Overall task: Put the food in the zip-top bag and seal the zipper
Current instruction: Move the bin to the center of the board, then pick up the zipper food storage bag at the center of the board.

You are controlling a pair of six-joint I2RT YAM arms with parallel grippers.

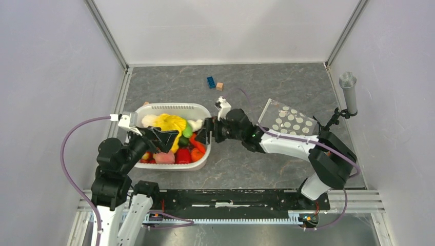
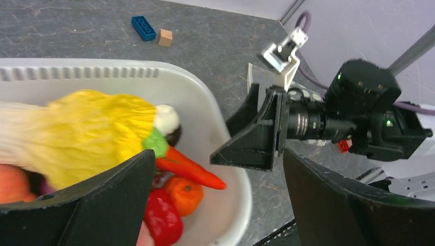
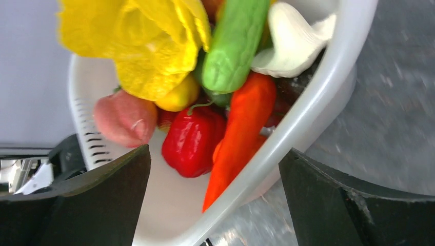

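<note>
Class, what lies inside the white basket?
Inside the white basket: a crinkled yellow piece, a green piece, an orange carrot, a red pepper and a peach. Items under the yellow piece are covered.

Food [image 1: 172, 123] piled in a basket [image 1: 174, 106] at left, zip-top bag [image 1: 290, 122] well apart at right, brick [image 1: 211, 82] and cube [image 1: 219, 86] side by side behind.

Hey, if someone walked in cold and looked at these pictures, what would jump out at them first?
The white basket left of centre in the overhead view, heaped with bright toy food and topped by a big crinkled yellow piece. Next, the left hand over the basket's left part and the right hand at its right rim, both open. The dotted zip-top bag lies apart at the right, with no food in it.
</note>
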